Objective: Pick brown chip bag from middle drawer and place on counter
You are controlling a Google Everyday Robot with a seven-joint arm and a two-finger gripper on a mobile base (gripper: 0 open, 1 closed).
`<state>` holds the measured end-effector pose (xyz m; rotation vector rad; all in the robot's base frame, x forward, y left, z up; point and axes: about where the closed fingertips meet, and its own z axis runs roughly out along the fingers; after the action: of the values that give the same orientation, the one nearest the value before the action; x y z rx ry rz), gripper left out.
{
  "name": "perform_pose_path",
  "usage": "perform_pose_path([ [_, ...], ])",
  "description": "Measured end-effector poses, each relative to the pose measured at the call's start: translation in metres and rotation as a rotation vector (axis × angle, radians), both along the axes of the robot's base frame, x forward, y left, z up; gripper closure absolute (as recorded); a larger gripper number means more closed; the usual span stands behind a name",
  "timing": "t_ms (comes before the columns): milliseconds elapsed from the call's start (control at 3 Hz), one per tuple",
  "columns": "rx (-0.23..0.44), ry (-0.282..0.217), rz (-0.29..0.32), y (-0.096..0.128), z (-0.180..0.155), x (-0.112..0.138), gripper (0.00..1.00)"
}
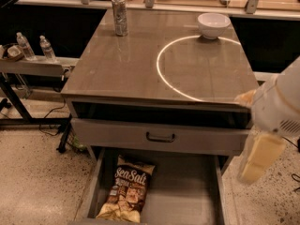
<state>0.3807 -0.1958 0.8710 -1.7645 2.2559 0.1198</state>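
Note:
The brown chip bag (125, 189) lies flat on the left side of the open middle drawer (185, 193), its "Sea Salt" script facing up. The drawer is pulled out at the bottom of the cabinet. The counter (126, 69) above it is glossy grey-brown and carries a thin white ring. My gripper (257, 161) hangs from the white arm at the right. It is off the counter's front right corner, above the drawer's right wall and well right of the bag. It holds nothing that I can see.
A metal can (120, 16) stands at the counter's back left and a white bowl (213, 25) at the back right. A closed drawer front with a black handle (160, 137) sits above the open drawer. A side shelf (35, 65) with water bottles is at the left.

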Motion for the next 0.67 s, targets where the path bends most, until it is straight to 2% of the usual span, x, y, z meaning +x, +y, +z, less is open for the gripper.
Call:
perform_pose_path([
  [333,0.066,0.032,0.014,0.0206,-0.0395,-0.0171,0.00],
  [667,0.068,0.038,0.013,0.0217,-0.0438,-0.0195,0.00],
])
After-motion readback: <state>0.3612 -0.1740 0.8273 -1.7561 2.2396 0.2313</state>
